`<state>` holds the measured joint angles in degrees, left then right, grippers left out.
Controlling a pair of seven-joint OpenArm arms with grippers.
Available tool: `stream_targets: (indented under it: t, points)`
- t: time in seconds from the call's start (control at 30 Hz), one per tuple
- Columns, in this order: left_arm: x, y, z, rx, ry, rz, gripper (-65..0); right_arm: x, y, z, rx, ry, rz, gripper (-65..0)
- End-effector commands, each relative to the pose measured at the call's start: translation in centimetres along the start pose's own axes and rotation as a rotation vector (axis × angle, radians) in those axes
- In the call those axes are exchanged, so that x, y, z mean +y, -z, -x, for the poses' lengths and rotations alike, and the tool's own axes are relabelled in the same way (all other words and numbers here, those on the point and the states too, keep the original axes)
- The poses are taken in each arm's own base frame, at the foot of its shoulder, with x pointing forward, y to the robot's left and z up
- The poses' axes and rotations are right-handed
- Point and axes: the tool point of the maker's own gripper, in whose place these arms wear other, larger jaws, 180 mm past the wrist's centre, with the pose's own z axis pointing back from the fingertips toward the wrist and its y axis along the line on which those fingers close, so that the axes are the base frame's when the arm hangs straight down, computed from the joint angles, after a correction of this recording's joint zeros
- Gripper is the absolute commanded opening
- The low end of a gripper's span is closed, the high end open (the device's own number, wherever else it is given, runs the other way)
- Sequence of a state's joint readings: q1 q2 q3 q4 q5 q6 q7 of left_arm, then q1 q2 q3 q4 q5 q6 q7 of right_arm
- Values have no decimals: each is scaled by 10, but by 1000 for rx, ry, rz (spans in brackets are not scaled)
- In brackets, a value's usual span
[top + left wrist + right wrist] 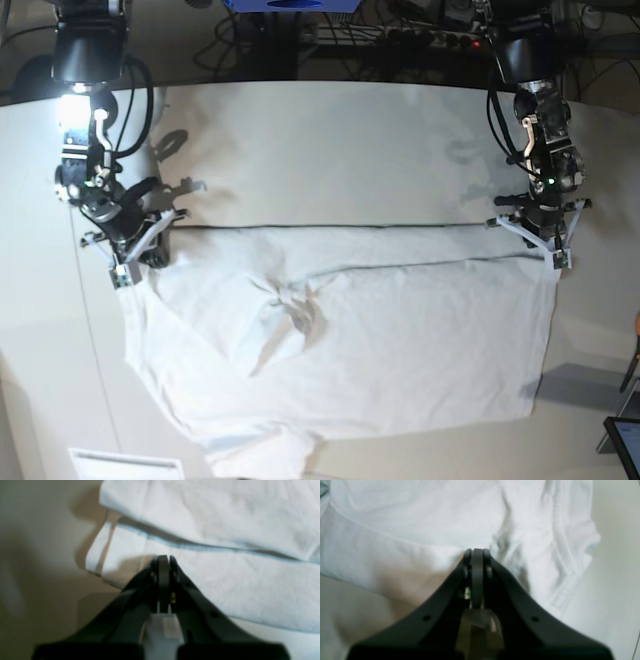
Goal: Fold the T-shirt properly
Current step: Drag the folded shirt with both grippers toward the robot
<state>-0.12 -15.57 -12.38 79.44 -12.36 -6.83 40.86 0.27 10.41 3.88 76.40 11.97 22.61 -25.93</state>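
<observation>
The white T-shirt (400,340) lies spread on the off-white table (330,150), its far edge running straight between both grippers, with a bunched crease (290,300) left of centre. At the shirt's far left corner, my right gripper (122,272) is shut; its wrist view shows the closed tips (477,551) on the cloth (407,530) near a stitched sleeve hem (567,580). My left gripper (553,255) is shut at the far right corner. Its tips (163,557) sit at a folded layer edge (225,585). Cloth is held between each pair of jaws.
Cables and a power strip (420,35) run behind the table's far edge. A white label (125,465) lies at the front left. A dark screen corner (625,445) shows at the lower right.
</observation>
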Motion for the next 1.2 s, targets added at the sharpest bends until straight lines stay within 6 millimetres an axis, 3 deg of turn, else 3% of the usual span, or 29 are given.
stream_targets:
  t: [0.0, 0.13, 0.27, 0.63, 0.9, 1.07, 1.17]
  points:
    - [6, -4, 12, 56, 19, -16, -650, -9, -5, 31, 129, -39, 34, -647]
    - [7, -13, 18, 52, 43, -18, -650, -27, -20, 37, 126, -26, 82, -647]
    - [3, -23, 25, 50, 67, -11, -650, -34, -34, 47, 142, -48, 99, -647]
    - [-16, -50, 40, 35, 90, 24, -650, -22, -64, 82, 195, -76, 90, -647]
    - [-15, -63, 65, 79, 112, 26, -650, -46, -93, 111, 244, -32, 161, -647]
    - [-14, -72, 76, 94, 124, 32, -650, -52, -109, 130, 281, -16, 186, -647]
    - [-25, -81, 78, 90, 150, 59, -650, -50, -118, 136, 292, -18, 189, -647]
